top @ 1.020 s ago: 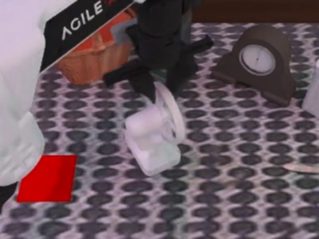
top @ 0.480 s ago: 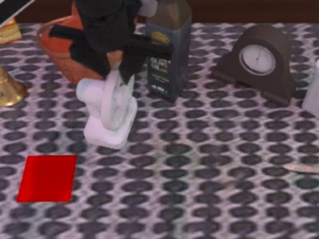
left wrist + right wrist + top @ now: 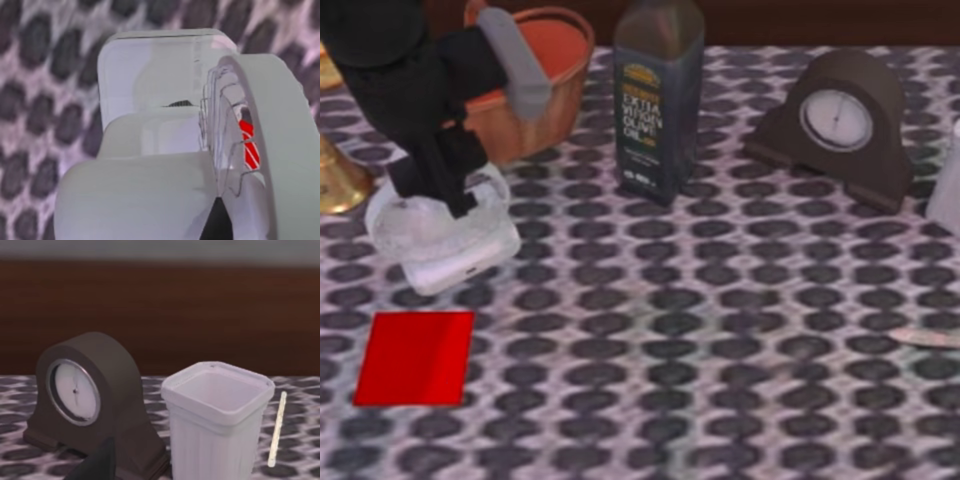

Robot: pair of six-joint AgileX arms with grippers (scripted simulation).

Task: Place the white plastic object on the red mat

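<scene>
- Two arms on the rig, only my left one working: left gripper sits at the table's left side, fingers clamped on the white plastic object.
- White plastic object is just behind the red mat in the top view, close but not over it. I can't tell if its base touches the cloth.
- Left wrist view is filled by the object; a sliver of red shows through its clear grille.
- Wicker basket right behind the left gripper, dark olive oil bottle beside it.
- Dark mantel clock at far right; brass bell at the left edge.
- Right gripper isn't in the top view. The right wrist camera faces the clock, a white ribbed bin and a thin white stick; only one dark fingertip shows, so can't tell its state.
</scene>
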